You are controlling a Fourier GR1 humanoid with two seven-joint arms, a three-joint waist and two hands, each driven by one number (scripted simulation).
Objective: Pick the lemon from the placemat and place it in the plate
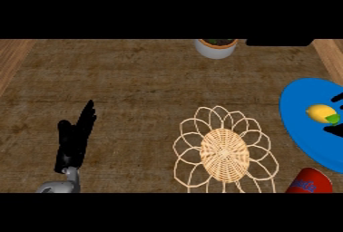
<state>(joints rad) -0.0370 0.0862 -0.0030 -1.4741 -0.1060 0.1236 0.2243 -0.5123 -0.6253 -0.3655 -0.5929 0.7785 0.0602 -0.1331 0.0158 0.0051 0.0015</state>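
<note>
Oval lemon (320,112) over round blue plate (301,102) — right hand's (337,131) hold unclear; left fingers (83,124) straight.

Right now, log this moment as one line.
lemon: within plate outline, off placemat | right hand: at lemon | left hand: open, resting lower left

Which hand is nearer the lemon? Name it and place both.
Right. The right hand is beside the lemon over the blue plate; the left hand rests open far left, beyond the placemat.

Dim, flat light, approx even across whole counter (134,90).
</note>
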